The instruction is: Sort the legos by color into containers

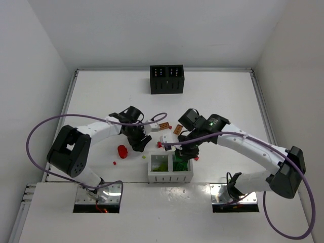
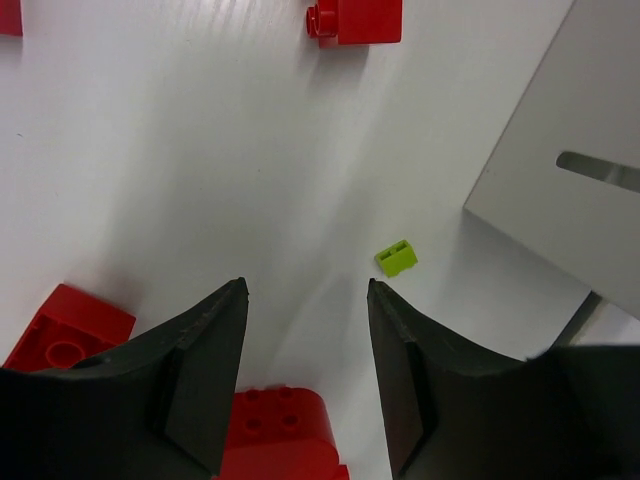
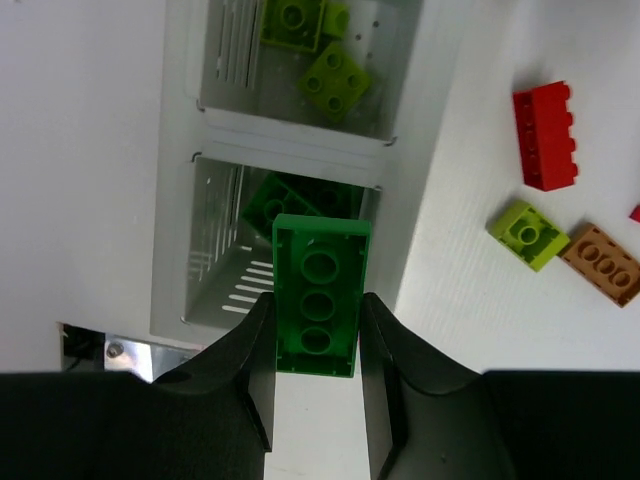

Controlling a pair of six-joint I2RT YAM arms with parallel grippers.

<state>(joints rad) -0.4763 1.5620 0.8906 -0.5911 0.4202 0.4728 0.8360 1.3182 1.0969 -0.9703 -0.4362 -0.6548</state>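
Right claw (image 3: 316,300): closed on a green rectangular plastic brick (image 3: 320,265), pinched across its two long flat sides, with the hollow underside towards the wrist camera. Roughly the far half of the brick projects past the tips. The brick appears to be over the white perforated two-compartment box (image 3: 290,135), at the compartment where dark green bricks (image 3: 268,205) are seen. The neighbouring compartment, at 12 o'clock in the wrist view, holds lime green bricks (image 3: 335,75).

Left claw (image 2: 306,290): part open above the bench (image 2: 200,150), with nothing between the jaws. A small lime green brick (image 2: 397,258) lies just beyond the tips at 1 o'clock, and a red studded brick (image 2: 355,20) lies at 12 o'clock.

The black perforated box (image 1: 166,79) is noted at 12 o'clock on the bench, well apart from both arms.

Handling (judgement): the bricks are expected to be light, rigid and not fragile. Their smooth glossy walls are likely to be slippery. Hold is best taken across opposite flat side walls, near mid-length, not across the studs. With the present hold towards one end, the brick could pivot if it is knocked on the box rim. The small lime piece is judged likely to skid or tip if it is pinched off-centre.
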